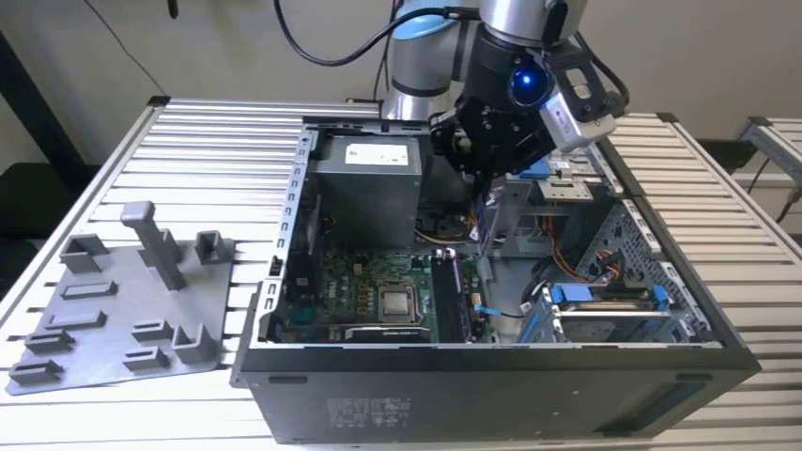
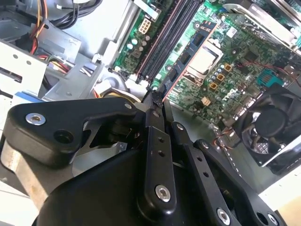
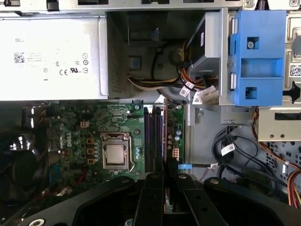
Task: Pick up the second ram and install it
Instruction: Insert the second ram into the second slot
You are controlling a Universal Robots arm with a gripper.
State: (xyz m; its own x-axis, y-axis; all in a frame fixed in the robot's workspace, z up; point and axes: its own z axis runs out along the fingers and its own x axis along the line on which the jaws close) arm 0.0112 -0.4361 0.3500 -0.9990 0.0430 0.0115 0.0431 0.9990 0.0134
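My end effector (image 2: 155, 101) is pinched nearly shut on one end of the second ram (image 2: 186, 55), its fingers pressing the board's two flat faces. I hold it inside the open computer case (image 1: 501, 385), which stands on the table (image 1: 213, 141). The stick's long axis runs straight out from my fingertips, parallel to the black memory slots (image 2: 164, 37), and its free end points across the motherboard (image 2: 235, 56). It stands on edge; in the second wrist view it shows between the slots and the silver processor (image 2: 205, 59). A white label (image 3: 47, 59) of small print and marks sits on the power supply (image 3: 51, 89). Another printed sticker (image 1: 370, 411) is on the case's dark outer wall, and white tags (image 3: 202, 96) hang on the cables.
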